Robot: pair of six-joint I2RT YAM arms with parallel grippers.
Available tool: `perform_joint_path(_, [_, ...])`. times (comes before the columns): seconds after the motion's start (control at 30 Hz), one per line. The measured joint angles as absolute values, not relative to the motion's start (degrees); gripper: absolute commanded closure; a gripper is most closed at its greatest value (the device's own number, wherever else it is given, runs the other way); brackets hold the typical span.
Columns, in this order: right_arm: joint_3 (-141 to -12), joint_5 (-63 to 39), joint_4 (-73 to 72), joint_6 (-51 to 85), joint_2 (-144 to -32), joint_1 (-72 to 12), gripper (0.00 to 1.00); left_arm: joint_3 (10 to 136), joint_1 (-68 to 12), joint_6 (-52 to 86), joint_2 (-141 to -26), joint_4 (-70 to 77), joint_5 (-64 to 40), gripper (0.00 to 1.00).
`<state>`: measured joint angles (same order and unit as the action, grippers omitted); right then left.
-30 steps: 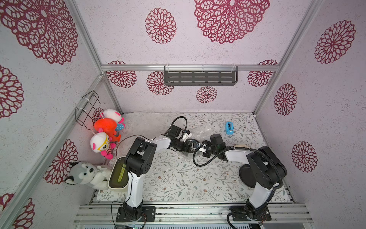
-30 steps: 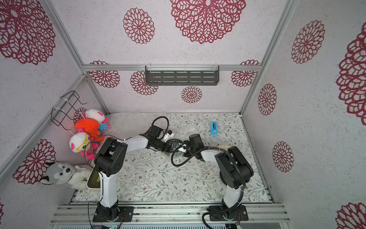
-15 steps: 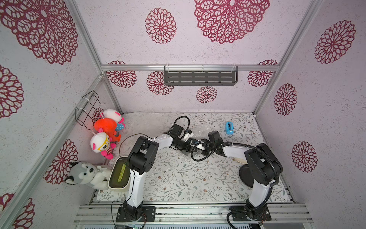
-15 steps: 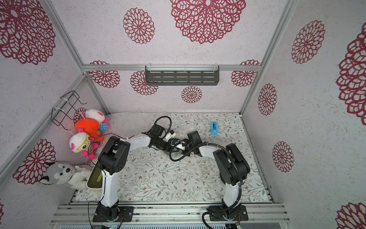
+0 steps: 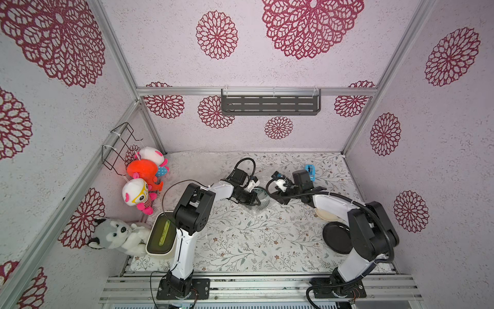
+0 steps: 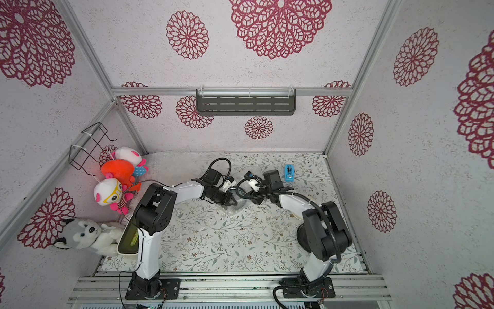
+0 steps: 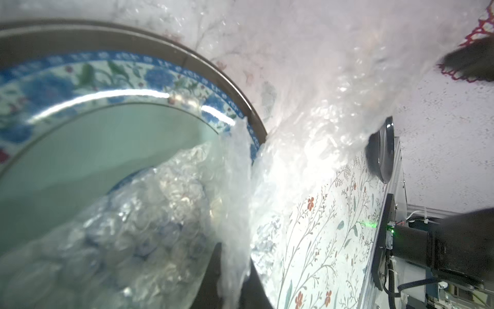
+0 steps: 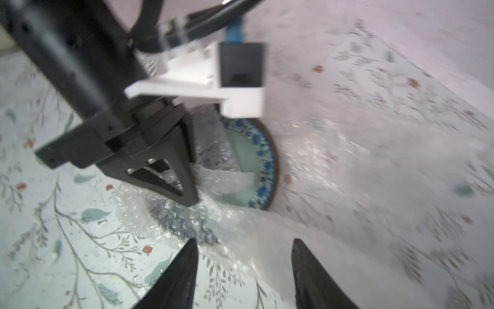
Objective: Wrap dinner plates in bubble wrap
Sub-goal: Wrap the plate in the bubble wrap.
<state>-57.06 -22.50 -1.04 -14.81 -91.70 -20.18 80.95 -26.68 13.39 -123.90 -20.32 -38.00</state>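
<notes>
The teal-blue dinner plate [image 5: 261, 197] [image 7: 107, 133] [image 8: 258, 163] lies mid-table on the clear bubble wrap [image 5: 208, 166] [image 7: 307, 107] [image 8: 334, 174]. A fold of the wrap is drawn over part of the plate. My left gripper [image 5: 253, 201] [image 7: 232, 248] is shut on that fold above the plate's edge. It also shows in the right wrist view [image 8: 173, 176]. Just right of the plate, my right gripper [image 5: 276, 198] [image 8: 244, 240] hangs open over the wrap with nothing between its fingers. The cream plate [image 5: 324, 214] and the black plate [image 5: 335, 238] [image 7: 382, 149] lie at the right, partly under the right arm.
A blue tape dispenser [image 5: 310, 170] stands at the back right. A cream tub [image 5: 160, 235] sits at the front left beside the plush toys [image 5: 141, 174]. A wire basket [image 5: 120, 144] hangs on the left wall and a dark shelf [image 5: 270, 105] on the back wall.
My left gripper has shut on the bubble wrap fold. My right gripper has opened, let the wrap go and drawn back to the right.
</notes>
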Motion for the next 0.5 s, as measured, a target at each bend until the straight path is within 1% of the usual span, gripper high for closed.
perform_joint_path(0.07, [-54.24,-20.91,-0.84,-7.49,-86.24,-15.44,0.19,80.93,-26.46,14.06,-123.94,-20.29,-38.02,0.89])
perform_joint_path(0.13, [-50.76,-17.98,0.12,-1.21,-82.00,-10.94,0.21,80.93,-26.39,14.72,-124.16,-20.25,-38.06,0.89])
perform_joint_path(0.17, [-49.41,-16.78,0.86,1.19,-81.10,-9.32,0.24,80.93,-26.41,15.05,-124.31,-20.25,-38.09,0.89])
perform_joint_path(0.2, [-48.36,-16.14,1.85,3.27,-80.95,-8.27,0.30,80.93,-26.39,15.29,-124.49,-20.23,-38.22,0.89])
perform_joint_path(0.3, [-47.77,-19.77,4.08,8.08,-84.31,-8.54,0.45,81.08,-26.35,15.90,-124.73,-20.34,-38.65,0.88])
perform_joint_path(0.37, [-49.54,-23.40,4.21,10.98,-88.68,-10.00,0.54,81.56,-26.35,16.12,-125.01,-20.60,-38.89,0.87])
perform_joint_path(0.43, [-53.54,-26.17,3.92,13.45,-94.43,-12.23,0.64,81.93,-26.30,16.16,-125.29,-20.78,-39.09,0.87])
perform_joint_path(0.5, [-58.30,-27.77,2.44,15.16,-100.40,-14.37,0.71,82.15,-26.30,16.21,-125.38,-20.97,-39.20,0.86])
